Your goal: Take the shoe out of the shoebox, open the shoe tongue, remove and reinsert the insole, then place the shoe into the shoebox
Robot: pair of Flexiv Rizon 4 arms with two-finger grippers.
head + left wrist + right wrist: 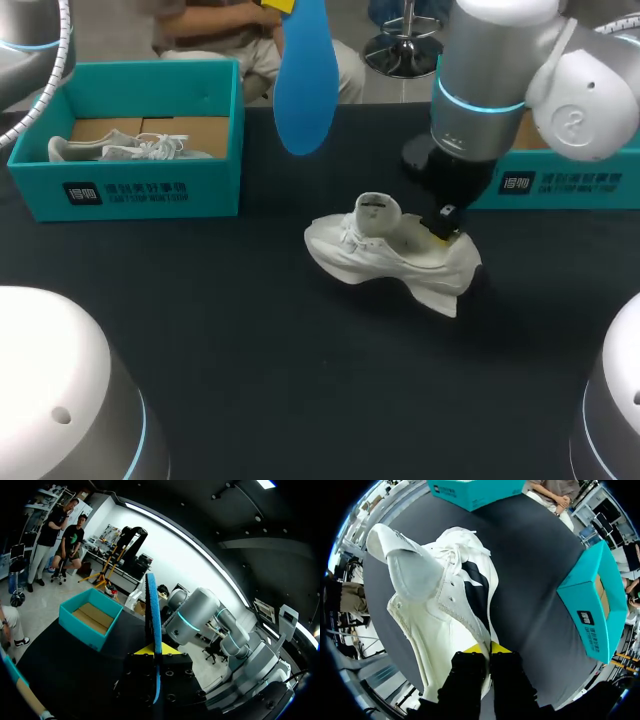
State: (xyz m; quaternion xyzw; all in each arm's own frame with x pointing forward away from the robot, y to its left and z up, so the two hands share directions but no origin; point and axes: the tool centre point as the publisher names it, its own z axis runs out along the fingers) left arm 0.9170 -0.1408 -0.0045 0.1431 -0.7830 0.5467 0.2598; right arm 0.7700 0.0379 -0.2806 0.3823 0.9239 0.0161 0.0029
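**Fig. Insole lifted clear of the shoe; sneaker held above the table.**
One white lace-up sneaker (385, 255) is held above the black table (250, 330), outside both boxes, tongue raised. The right gripper (485, 647) has its yellow tips pressed together on the heel rim. The left gripper (154, 651) pinches one blue foam insole (305, 90) by its end; the insole hangs above the table's far side, between the boxes and well apart from the shoe. There are two teal cardboard shoeboxes: the left shoebox (150, 190) holds a second white sneaker (130, 150), and the right shoebox (560, 185) is largely hidden in the head view behind the right arm (490, 70). Count: two sneakers, two boxes, one insole.
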